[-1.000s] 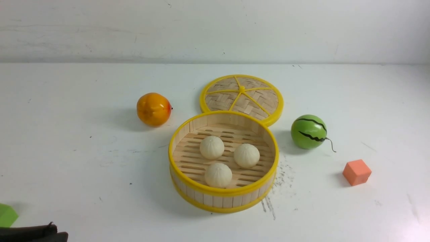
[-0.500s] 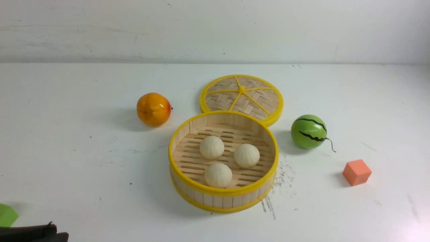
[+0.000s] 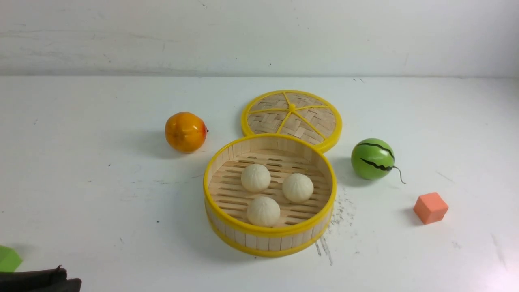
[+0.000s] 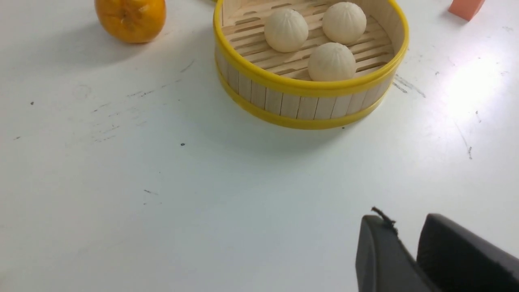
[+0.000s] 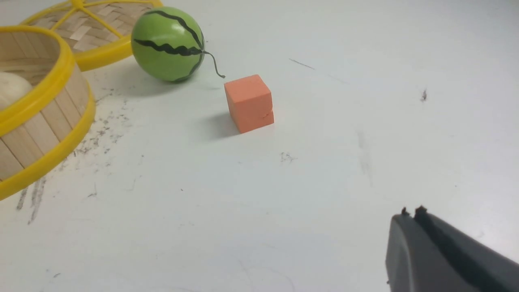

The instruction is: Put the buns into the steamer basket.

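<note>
Front view, steamer basket (image 3: 269, 237): at table centre, lid off, well ahead of and to the right of the dark left gripper (image 3: 38, 280) tip at the lower left corner.
Front view, buns (image 3: 263, 211): all three on the slatted floor inside the basket, close together, far from either gripper.
Front view, surroundings: woven lid (image 3: 292, 117) flat behind the basket, rim touching or just tucked behind it; orange fruit (image 3: 185, 132) to the left rear; watermelon ball (image 3: 373, 159) to the right; orange cube (image 3: 430, 207) further right and nearer; green block (image 3: 8, 258) at the left edge, just beside the left gripper.
Left wrist view, left gripper (image 4: 405, 239): two dark fingers with a narrow gap between, nothing held, high over the bare white table (image 4: 162, 182).
Left wrist view, basket and buns (image 4: 331, 61): well apart from the fingertips, buns resting inside; orange fruit (image 4: 130, 18) beside the basket.
Right wrist view, right gripper (image 5: 411, 215): fingers pressed together, empty.
Right wrist view, basket (image 5: 44, 117): at the frame edge, well apart from the gripper, one bun (image 5: 12, 88) partly seen behind the rim.
Right wrist view, others: orange cube (image 5: 248, 102) and watermelon ball (image 5: 168, 44) between gripper and lid (image 5: 91, 24).
</note>
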Motion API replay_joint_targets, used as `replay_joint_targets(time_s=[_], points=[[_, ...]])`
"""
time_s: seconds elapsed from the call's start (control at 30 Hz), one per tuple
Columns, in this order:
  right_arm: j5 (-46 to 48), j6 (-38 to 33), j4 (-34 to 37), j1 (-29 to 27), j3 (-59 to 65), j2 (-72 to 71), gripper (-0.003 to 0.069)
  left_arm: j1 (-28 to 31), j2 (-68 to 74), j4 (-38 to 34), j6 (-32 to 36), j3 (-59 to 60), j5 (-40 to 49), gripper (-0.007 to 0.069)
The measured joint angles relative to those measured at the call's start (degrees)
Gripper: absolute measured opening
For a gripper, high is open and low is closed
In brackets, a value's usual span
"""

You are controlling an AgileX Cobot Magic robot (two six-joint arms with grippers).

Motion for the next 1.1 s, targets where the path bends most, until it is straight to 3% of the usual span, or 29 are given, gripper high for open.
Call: replay_joint_targets(time_s=[0.13,0.23,0.37,0.47,0.67,0.7,0.77,0.93,1.1], points=[[0.00,0.00,0.00,0.00,0.00,0.00,0.0002,0.00,0.00,0.07,-2.57,0.00,-1.78,0.0099],[0.00,0.00,0.00,0.00,0.00,0.00,0.0004,0.00,-0.02,0.62,-6.45,0.11,-2.95,-0.0008],[0.05,0.00,0.00,0.00,0.00,0.00,0.0009,0.62,-1.66,0.61,-9.45,1.21,-4.80,-0.0013],[0.05,0.00,0.00,0.00,0.00,0.00,0.0014,5.67,-5.71,-2.11,-9.29,5.21,-11.02,-0.0013],[0.05,0.00,0.00,0.00,0.00,0.00,0.0021,17.42,-14.40,-10.06,-1.89,15.77,-24.87,-0.0013],[0.05,0.00,0.04,0.00,0.00,0.00,0.0021,22.11,-18.18,-12.25,0.43,19.51,-27.52,-0.0013],[0.05,0.00,0.04,0.00,0.00,0.00,0.0021,24.73,-20.56,-13.01,1.78,21.55,-28.12,-0.0013],[0.05,0.00,0.04,0.00,0.00,0.00,0.0027,37.44,-25.66,-13.74,3.91,27.02,-25.47,-0.0013],[0.05,0.00,0.04,0.00,0.00,0.00,0.0031,41.59,-25.70,-13.71,3.91,29.49,-22.53,-0.0013]])
